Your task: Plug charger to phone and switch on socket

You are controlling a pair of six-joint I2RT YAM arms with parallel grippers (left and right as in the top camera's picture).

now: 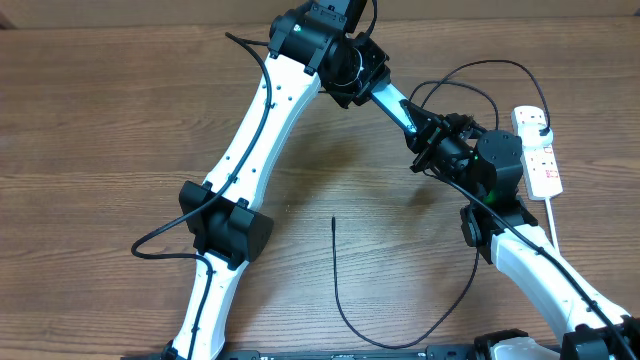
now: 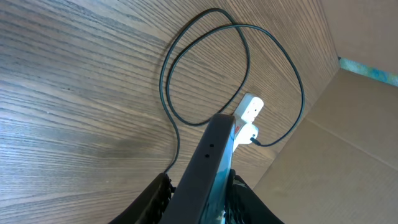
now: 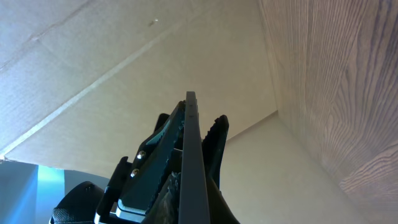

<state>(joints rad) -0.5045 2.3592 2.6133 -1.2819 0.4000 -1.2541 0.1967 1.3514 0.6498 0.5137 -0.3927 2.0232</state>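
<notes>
Phone off the desk, pinched by left gripper at one end and right gripper at the other. Charger tip loose on desk, not plugged in. Socket switch probably still pending.

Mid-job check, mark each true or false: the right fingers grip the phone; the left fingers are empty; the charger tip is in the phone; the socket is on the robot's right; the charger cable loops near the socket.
1. The right gripper has its fingers shut on the phone. True.
2. The left gripper is empty. False: the phone's other end sits between its fingers.
3. The charger tip is in the phone. False: it lies free on the table, apart from the phone.
4. The socket is on the robot's right. True.
5. The charger cable loops near the socket. True.
</notes>
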